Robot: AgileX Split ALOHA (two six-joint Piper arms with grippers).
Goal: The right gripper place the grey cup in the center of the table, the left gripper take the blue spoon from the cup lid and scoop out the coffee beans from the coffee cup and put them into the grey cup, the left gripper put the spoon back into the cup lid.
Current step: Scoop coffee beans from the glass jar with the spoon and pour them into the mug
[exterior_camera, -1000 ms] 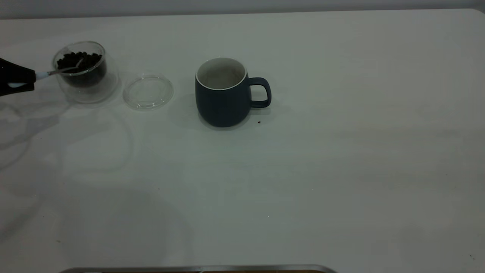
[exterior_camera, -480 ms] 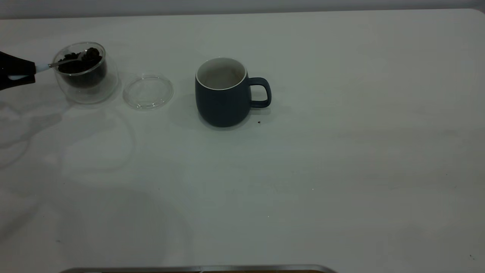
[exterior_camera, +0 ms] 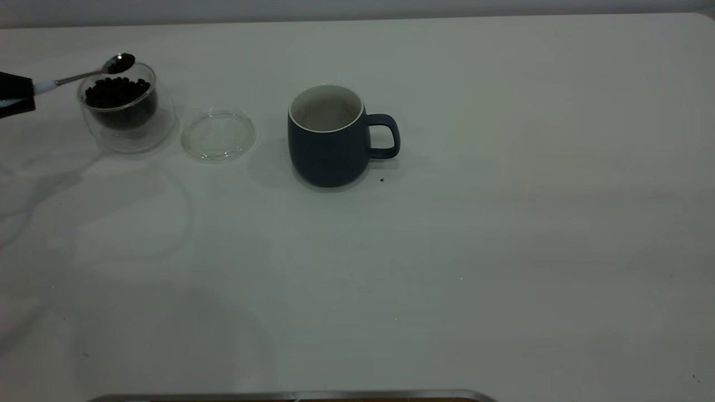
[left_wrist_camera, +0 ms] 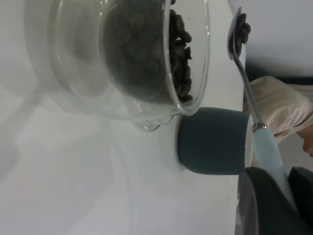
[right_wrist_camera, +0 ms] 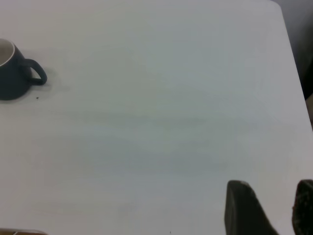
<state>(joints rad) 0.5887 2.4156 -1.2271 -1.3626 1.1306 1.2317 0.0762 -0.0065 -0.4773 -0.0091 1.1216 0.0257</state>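
Exterior view: the left gripper (exterior_camera: 14,96) is sitting at the left edge of the worktop (exterior_camera: 447,251), clenched on the pale handle of the blue spoon (exterior_camera: 84,73). The spoon bowl is now riding above the far rim of the coffee cup (exterior_camera: 124,106), carrying a few coffee beans (exterior_camera: 123,61); half a second earlier it was lower, at the bean heap inside the glass, and a second ago it was dug into the heap. The gripper has drawn slightly toward the left edge and risen. The cup lid (exterior_camera: 218,134) is lying flat just beside the coffee cup, between it and the grey cup (exterior_camera: 329,137), unchanged. The grey cup is standing upright near the worktop centre, handle pointing to the right, a dark speck beside its base; its position matches the earlier frames.

Left wrist view: the spoon (left_wrist_camera: 244,73) is showing beans in its bowl, clear of the coffee cup (left_wrist_camera: 122,58). The grey cup (left_wrist_camera: 215,142) is appearing beyond.

Right wrist view: the right gripper (right_wrist_camera: 269,208) is hovering well apart from the grey cup (right_wrist_camera: 14,73), fingers released with a gap between them.
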